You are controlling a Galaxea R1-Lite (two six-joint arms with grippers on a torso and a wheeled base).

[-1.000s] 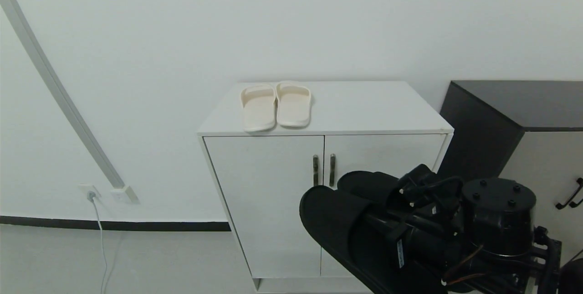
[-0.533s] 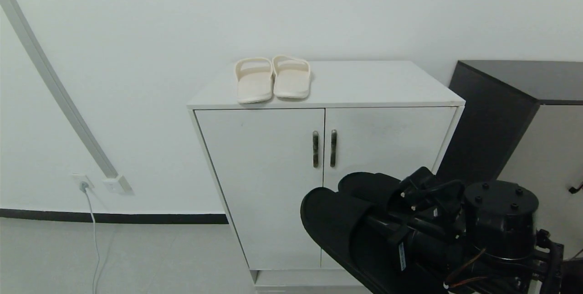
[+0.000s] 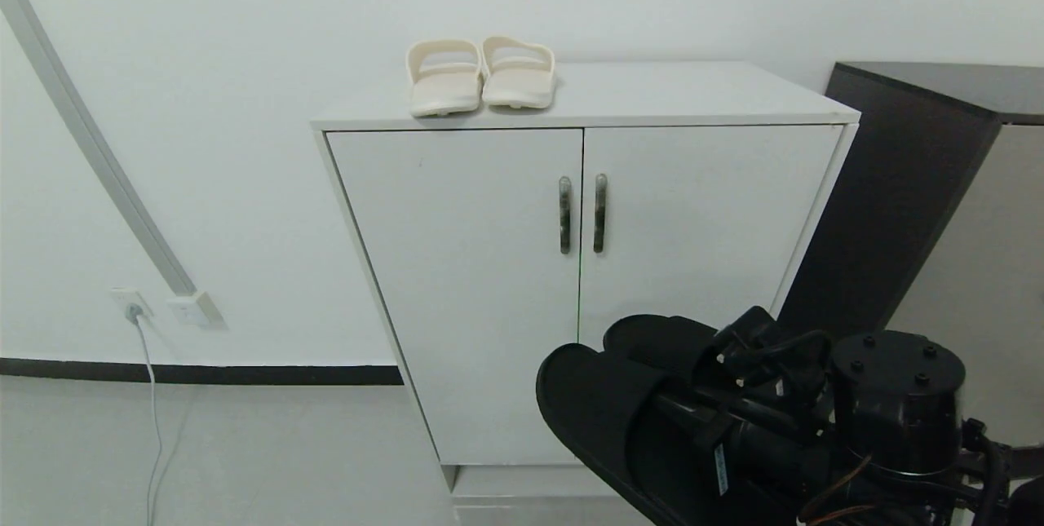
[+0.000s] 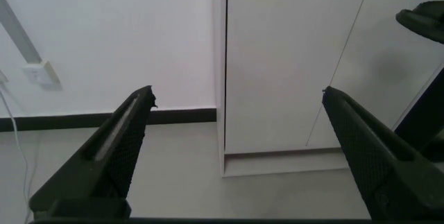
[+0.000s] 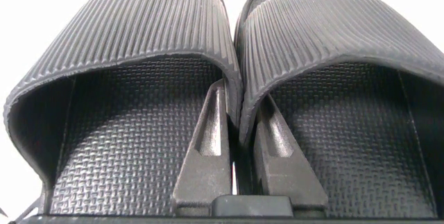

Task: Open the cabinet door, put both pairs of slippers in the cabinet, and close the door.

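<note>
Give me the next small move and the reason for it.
Probably bring the open, empty left pincer to the left door's handle and grip it. The cabinet is shut, and the right pincer is shut on the black slippers, so only the left arm is free to open it.

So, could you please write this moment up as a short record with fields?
cabinet doors: both shut
cream slippers: side by side on the cabinet top, toward its left end
black slippers: pinched together by the right gripper, low before the right door
left gripper: open, holding nothing
task stage: door not yet opened
</note>
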